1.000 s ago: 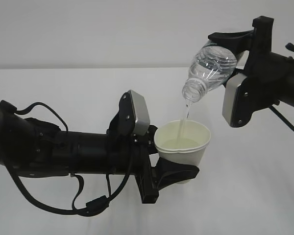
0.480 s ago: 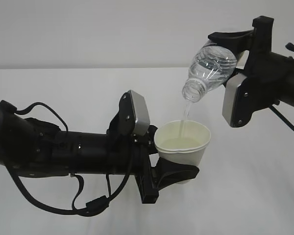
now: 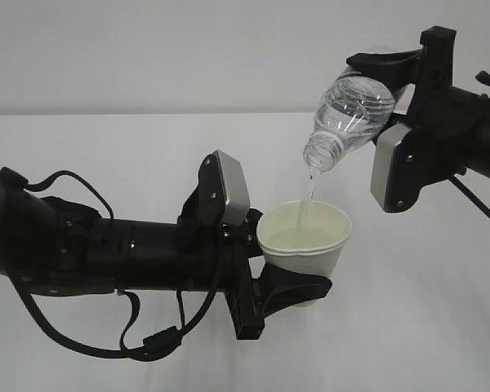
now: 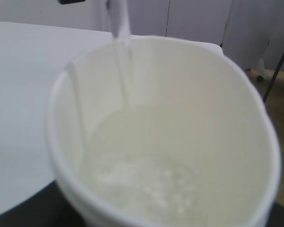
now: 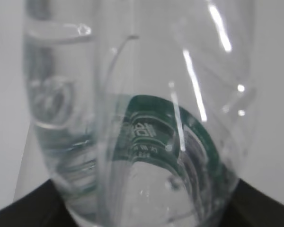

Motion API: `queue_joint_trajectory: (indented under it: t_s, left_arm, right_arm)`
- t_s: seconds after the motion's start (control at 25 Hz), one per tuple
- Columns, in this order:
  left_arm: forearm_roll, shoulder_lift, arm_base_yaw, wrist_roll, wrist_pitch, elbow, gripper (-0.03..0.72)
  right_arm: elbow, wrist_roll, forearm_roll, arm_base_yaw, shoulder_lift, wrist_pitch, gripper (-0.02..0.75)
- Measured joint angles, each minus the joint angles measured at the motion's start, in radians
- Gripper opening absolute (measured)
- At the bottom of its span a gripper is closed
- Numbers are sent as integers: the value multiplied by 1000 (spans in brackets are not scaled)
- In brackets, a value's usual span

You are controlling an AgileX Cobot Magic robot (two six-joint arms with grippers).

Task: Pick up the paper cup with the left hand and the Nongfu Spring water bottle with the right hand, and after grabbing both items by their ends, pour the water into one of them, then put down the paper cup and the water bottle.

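- While a thin stream of water (image 3: 309, 196) falls from its neck, the water bottle (image 3: 349, 118) hangs tilted mouth-down in the upper right of the exterior view, its open mouth above the paper cup (image 3: 304, 239) and not touching it.
- The right hand (image 3: 400, 106) reaches in from the right edge, its claw clamped on the bottle's base end, one black finger above the bottle and the grey plate below and beside it.
- The paper cup stands upright at mid-frame, held clear of the table (image 3: 106, 147), with pale liquid pooled in its bottom; the left wrist view shows the stream (image 4: 119, 28) entering near the cup's far wall (image 4: 180, 71).
- The left hand (image 3: 265, 269) stretches almost level from the left edge, its claw closed around the cup's lower part, a black finger wrapping the base in front.
- The white table lies bare all round both arms, with its far edge meeting a pale wall behind.
- The cup's base is partly hidden by the finger; the bottle's base is covered by the right claw.
- In the right wrist view the bottle (image 5: 137, 118) fills the frame, its green label (image 5: 146, 127) distorted through the plastic and its print unreadable.
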Motion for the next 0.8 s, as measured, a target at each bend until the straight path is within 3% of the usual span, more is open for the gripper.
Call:
queue_joint_trajectory:
  t_s: [0.8]
  left_arm:
    - [2,0,0,0,0,0,431]
  right_arm:
    - [0,-10,0,0,0,0,449]
